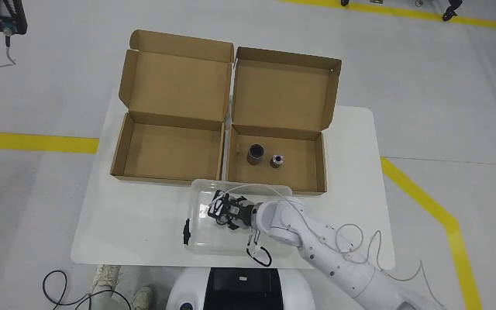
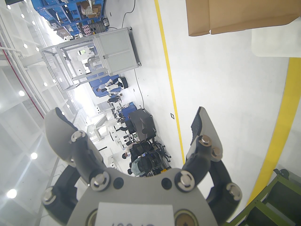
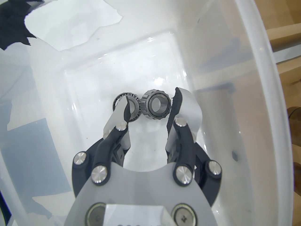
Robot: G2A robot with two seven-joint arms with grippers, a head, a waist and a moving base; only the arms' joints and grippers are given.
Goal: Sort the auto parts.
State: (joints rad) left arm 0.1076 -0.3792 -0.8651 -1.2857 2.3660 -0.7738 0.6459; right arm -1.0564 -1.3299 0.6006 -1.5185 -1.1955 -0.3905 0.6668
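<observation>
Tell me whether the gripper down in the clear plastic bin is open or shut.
Open. The right gripper has its fingers spread either side of a metal ring in the bin, not clamped on it.

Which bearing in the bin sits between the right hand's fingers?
The bearing with its bore fully showing; its neighbour sits outside the gap, partly behind one finger.

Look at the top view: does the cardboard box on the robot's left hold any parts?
No: the left box has a bare floor; a dark ring and a smaller part sit in the right box.
</observation>
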